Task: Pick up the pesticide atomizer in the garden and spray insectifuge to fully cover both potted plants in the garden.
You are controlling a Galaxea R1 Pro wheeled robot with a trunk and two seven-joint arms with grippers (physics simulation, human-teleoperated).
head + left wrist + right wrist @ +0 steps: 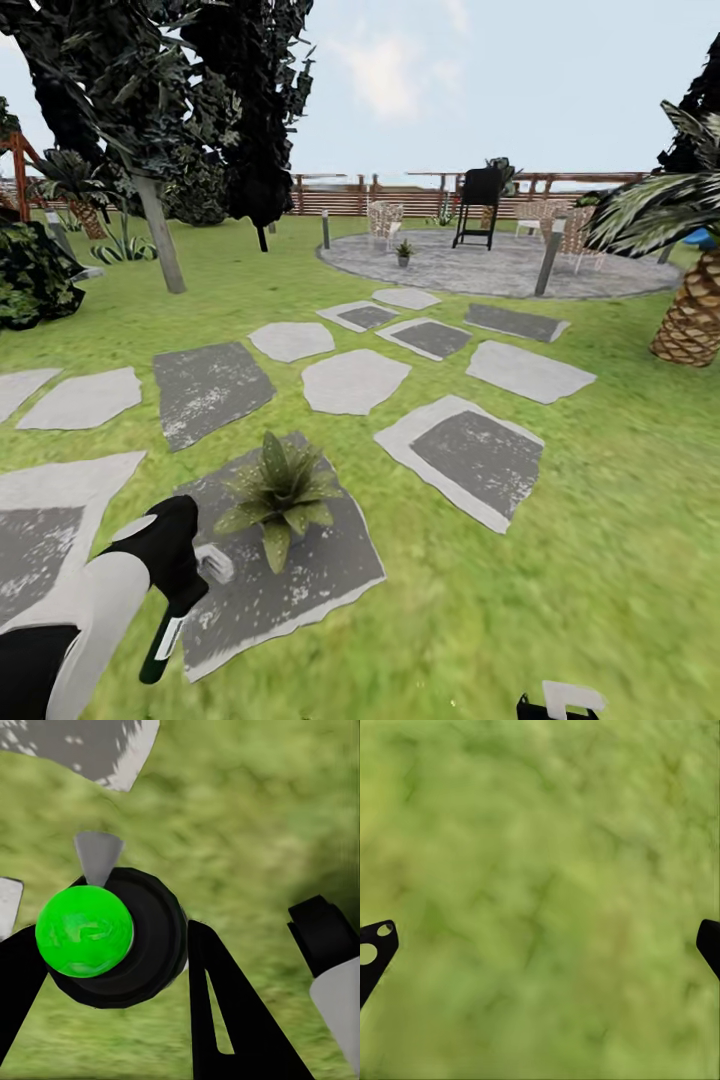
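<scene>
My left gripper is shut on the pesticide atomizer, whose light grey head points toward the near potted plant. That plant, a low rosette of pointed leaves, stands on a grey stepping stone just right of the nozzle. In the left wrist view the atomizer shows end-on as a bright green round top in a dark ring, between the black fingers. The second potted plant sits far off on the round patio. My right gripper hangs open over the lawn, its edge showing low in the head view.
Stepping stones lead across the lawn to the patio, where a black grill, chairs and posts stand before the wooden fence. A palm trunk is at the right; a tree trunk and a dark shrub are at the left.
</scene>
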